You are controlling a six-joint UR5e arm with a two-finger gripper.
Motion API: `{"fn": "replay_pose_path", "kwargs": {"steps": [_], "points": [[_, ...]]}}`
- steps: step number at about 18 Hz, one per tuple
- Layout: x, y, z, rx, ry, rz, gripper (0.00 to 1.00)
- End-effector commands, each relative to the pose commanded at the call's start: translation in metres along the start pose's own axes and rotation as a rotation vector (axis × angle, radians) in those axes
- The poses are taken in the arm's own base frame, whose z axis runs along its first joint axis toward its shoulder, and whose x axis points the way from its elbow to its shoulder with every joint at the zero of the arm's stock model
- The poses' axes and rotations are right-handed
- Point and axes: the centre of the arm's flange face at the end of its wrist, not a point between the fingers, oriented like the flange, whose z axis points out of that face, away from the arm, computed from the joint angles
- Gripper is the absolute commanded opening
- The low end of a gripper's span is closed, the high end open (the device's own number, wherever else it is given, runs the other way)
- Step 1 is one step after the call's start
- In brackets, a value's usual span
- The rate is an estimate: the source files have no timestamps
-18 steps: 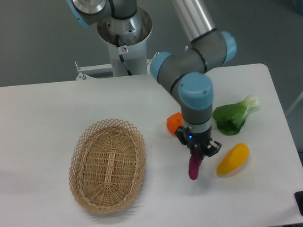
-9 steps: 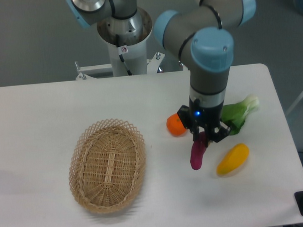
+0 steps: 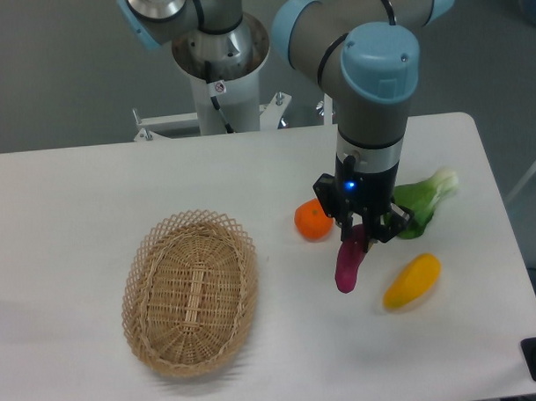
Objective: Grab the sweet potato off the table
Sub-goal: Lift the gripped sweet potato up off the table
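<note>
The sweet potato is a slender magenta-purple oblong. It hangs from my gripper, which is shut on its upper end and holds it clear above the white table. The gripper points straight down, between the orange and the yellow fruit. The sweet potato's top is hidden between the fingers.
A round orange lies just left of the gripper. A yellow-orange mango-shaped fruit lies to the lower right. A green leafy bok choy lies behind the gripper at right. An oval wicker basket stands at the left.
The gripper has risen with the sweet potato in it, lifting it off the table. The arm's wrist now stands higher and more upright.
</note>
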Motion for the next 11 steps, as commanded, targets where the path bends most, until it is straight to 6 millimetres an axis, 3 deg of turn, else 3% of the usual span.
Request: {"fn": "replay_pose_path", "kwargs": {"steps": [11], "points": [[-0.001,-0.0005,-0.0044,-0.024,-0.023,-0.005,0.2]]}}
